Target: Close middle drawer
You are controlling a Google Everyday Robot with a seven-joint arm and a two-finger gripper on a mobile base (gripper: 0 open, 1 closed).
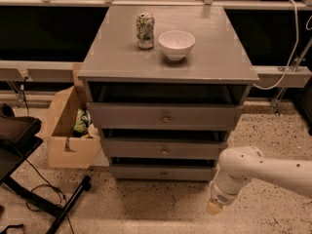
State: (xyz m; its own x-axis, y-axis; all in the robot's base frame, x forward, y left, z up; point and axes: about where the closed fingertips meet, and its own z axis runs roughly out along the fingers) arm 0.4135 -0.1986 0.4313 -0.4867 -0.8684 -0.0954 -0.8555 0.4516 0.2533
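Bare speckled floor (156,206) lies open before the grey wooden middle drawer (141,149). The white arm's gripper (214,207) hangs low to its right; a brown cardboard box (73,152) crowds the left.

the middle drawer (136,148) was plain grey, its small round knob (164,151) a dull metal tone; the cabinet top (117,57) was the same flat grey, with dark gaps above each drawer front; the can (145,31) was white and green with printed markings; the bowl (176,44) was plain white; the cardboard box (68,150) was tan, with a green packet (82,122) inside; the floor (161,206) was beige, speckled with dark flecks; the arm (263,169) was white with small dark dots; the gripper (213,207), low by the cabinet's bottom right corner, showed a pale tan tip; the stand (63,206) was black.
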